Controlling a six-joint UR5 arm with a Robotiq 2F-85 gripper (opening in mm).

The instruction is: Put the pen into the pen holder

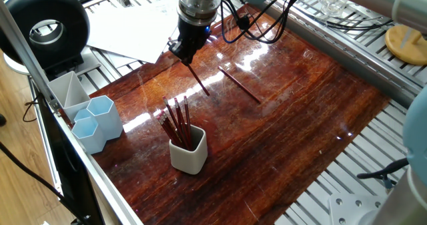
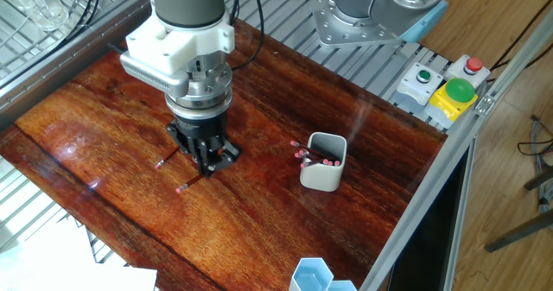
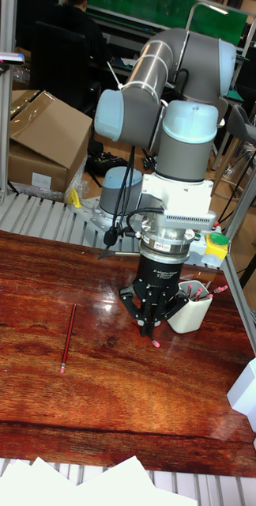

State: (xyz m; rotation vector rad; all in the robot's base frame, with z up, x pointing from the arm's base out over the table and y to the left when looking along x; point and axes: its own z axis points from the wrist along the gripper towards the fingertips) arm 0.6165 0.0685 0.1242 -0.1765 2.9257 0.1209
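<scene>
Your gripper point(image 1: 185, 53) is closed on a pen point(image 1: 198, 80), fingers pinched near the middle, and the pen hangs clear of the table point(image 1: 287, 131), slanting down and away from the fingers rather than hanging plumb. In the other fixed view the pen point(image 2: 192, 180) pokes out below the gripper point(image 2: 206, 155) with its pink-tipped end higher than the other, and the tall fixed view shows the same pink tip under the gripper point(image 3: 154, 321). The relation to watch is this: the pen holder point(image 1: 187, 149) stands well apart from the gripper, toward the near table edge in one fixed view and off to the right in the other point(image 2: 324, 162), already stocked with several pens that lean across its mouth. So you need to carry the pen sideways toward the cup, and because its long axis is tilted, the low tip will not sit straight beneath the fingers; I judge you should line up the tip, not the gripper, over the free part of the opening. A second loose pen point(image 1: 240, 85) lies flat on the table just beyond the gripper; leave it for later
</scene>
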